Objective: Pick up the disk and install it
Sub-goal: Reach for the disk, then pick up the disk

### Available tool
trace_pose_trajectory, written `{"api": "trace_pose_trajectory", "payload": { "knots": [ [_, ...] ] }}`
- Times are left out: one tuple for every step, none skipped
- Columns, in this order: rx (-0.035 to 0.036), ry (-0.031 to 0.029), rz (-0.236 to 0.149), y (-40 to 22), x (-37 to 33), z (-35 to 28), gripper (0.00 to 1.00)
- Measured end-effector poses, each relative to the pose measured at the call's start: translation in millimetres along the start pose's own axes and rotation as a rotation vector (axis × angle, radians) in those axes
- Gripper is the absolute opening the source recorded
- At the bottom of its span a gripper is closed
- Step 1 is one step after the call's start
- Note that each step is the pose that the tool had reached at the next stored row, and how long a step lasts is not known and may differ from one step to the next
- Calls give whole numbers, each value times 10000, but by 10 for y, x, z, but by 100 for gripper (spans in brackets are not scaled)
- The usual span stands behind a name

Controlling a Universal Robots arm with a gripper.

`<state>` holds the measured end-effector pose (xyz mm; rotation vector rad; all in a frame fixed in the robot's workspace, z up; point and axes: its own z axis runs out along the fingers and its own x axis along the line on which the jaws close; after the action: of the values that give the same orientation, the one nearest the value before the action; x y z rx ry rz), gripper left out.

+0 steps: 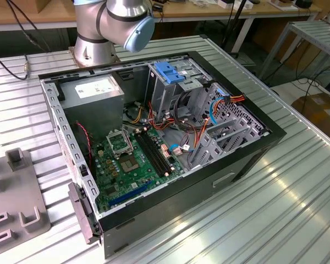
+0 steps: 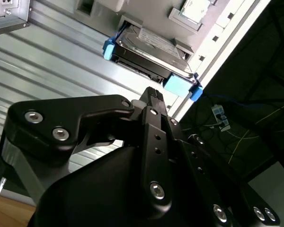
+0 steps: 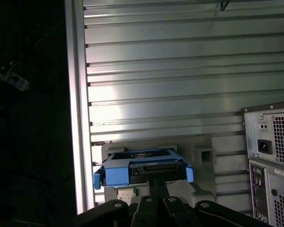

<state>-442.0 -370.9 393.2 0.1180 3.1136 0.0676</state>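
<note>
while the case lies open, the disk sits at the surface's edge

where the ribbed metal surface [image 1: 253, 209] ends in a bright edge rail, the disk [image 2: 149, 45] stands upright in a pale grey holder [image 2: 187, 19], connector end up, with blue rails along its sides. both wrist views show it there. beyond the edge are a dark floor, loose cables and a white power strip [image 2: 218, 113].

the end effector [image 2: 153, 94] hangs close to the disk's connector end. it is pressed together.

in the first wrist view the rear of the computer case [image 3: 270, 161] stands near the holder. in the exterior view the case lies on its side on the surface with its open side up. the arm [image 1: 121, 22] rises behind it, and a grey fixture [image 1: 16, 203] sits on the exterior view's left.

around the surface the room holds a long wooden bench [image 1: 209, 8] at the back, black cables [image 1: 11, 33], a second metal table [image 1: 319, 33] and a cardboard box [image 1: 322, 110] on the exterior view's right.
</note>
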Motion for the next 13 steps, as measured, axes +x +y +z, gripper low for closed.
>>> {"api": "trace_pose_trajectory", "payload": {
  "knots": [
    [1, 2, 0, -1, 100, -3, 10],
    [1, 1, 1, -2, 148, -4, 10],
    [0, 1, 1, -4, 178, -4, 10],
    [1, 2, 2, -5, 191, -5, 10],
    [1, 1, 0, -5, 191, -5, 10],
    [1, 1, 0, -5, 190, -5, 10],
    [0, 1, 0, -5, 191, -5, 10],
    [0, 1, 0, -5, 192, -5, 10],
    [1, 2, 0, -5, 192, -6, 10],
    [0, 1, 0, -5, 192, -5, 10],
    [1, 1, 0, -5, 193, -5, 10],
    [1, 1, 0, -5, 193, -6, 10],
    [0, 1, 0, -5, 193, -5, 10]
  ]
}}
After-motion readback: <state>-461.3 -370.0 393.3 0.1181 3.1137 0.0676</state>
